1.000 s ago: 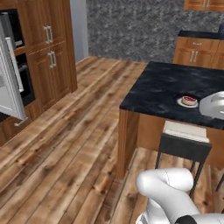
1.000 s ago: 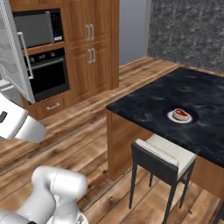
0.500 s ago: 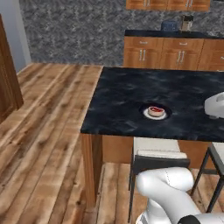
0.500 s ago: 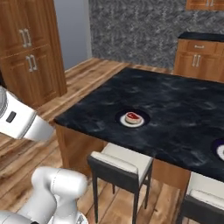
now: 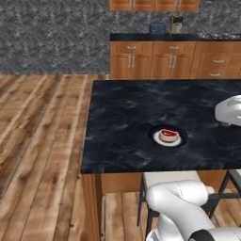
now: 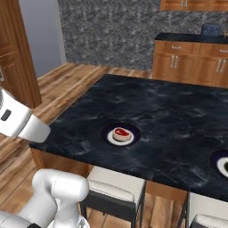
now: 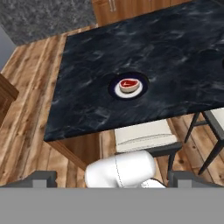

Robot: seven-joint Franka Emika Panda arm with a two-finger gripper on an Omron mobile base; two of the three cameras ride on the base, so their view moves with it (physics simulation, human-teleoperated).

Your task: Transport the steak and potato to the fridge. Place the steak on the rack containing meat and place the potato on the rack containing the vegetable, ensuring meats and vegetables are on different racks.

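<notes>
The counter (image 5: 122, 117) lies broadly bare around the plate (image 5: 168, 138) with the steak (image 5: 169, 135) — open from above and every side. Stools (image 7: 144, 135) crowd its near edge — blocking low reaches there.

Red steak (image 5: 169, 135) — white-centred dark plate (image 5: 157, 139) — black-marbled counter (image 5: 122, 122)

A dark marbled island surface (image 5: 132, 127) is standing on the plank wood floor (image 5: 42, 141). A white plate with a dark rim (image 6: 120, 136) is sitting on that surface, near its front edge. A pale-cushioned stool (image 7: 144, 135) is tucking under that same edge. Beyond the island, wooden cabinets (image 5: 174, 60) are lining the grey stone wall (image 5: 52, 37), carrying a toaster (image 5: 158, 29).
</notes>
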